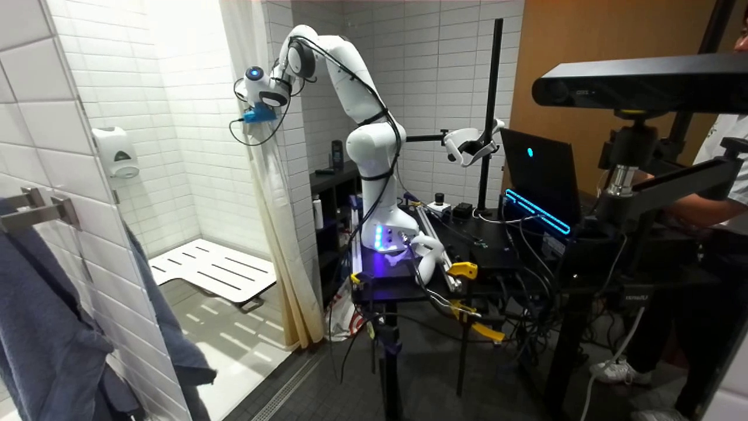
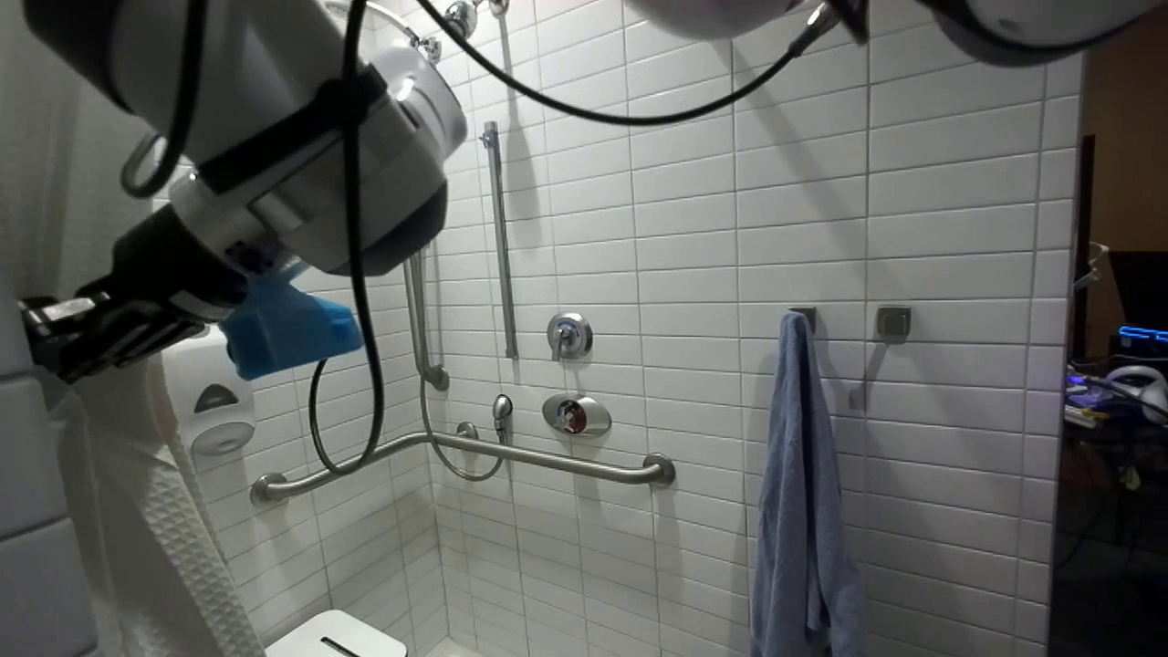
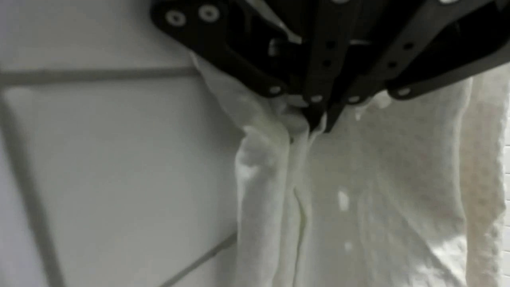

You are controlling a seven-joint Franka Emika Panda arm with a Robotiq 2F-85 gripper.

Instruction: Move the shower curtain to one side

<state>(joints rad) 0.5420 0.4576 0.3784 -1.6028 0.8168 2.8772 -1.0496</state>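
Your black bench (image 1: 497, 257) carries the arm's base (image 1: 392, 228), with a white controller (image 1: 431, 257) just beside it. On the dark shelf (image 1: 328, 182) nearby, you have an upright handset (image 1: 337, 155) and a flat black object (image 1: 324, 171).

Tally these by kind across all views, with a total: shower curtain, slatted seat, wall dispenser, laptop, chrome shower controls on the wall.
Shower curtain: 1
Slatted seat: 1
Wall dispenser: 1
Laptop: 1
Chrome shower controls: 2
Total: 6
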